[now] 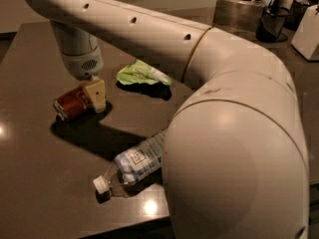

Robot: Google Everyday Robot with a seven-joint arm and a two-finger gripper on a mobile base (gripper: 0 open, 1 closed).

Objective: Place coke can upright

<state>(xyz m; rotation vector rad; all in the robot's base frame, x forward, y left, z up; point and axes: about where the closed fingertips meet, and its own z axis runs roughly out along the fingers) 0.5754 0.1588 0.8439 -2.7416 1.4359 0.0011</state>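
Observation:
The coke can (69,105), red with a silver end, lies on its side on the dark table (40,183) at the left. My gripper (95,95) hangs straight down from the wrist and sits at the can's right end, touching or partly covering it. That end of the can is hidden behind the gripper. I cannot tell whether the can is held.
A clear plastic water bottle (133,164) with a white cap lies on its side near the table's front edge. A green and white snack bag (141,73) lies behind the gripper. My arm's large body (234,158) fills the right. Containers stand at the back right (269,19).

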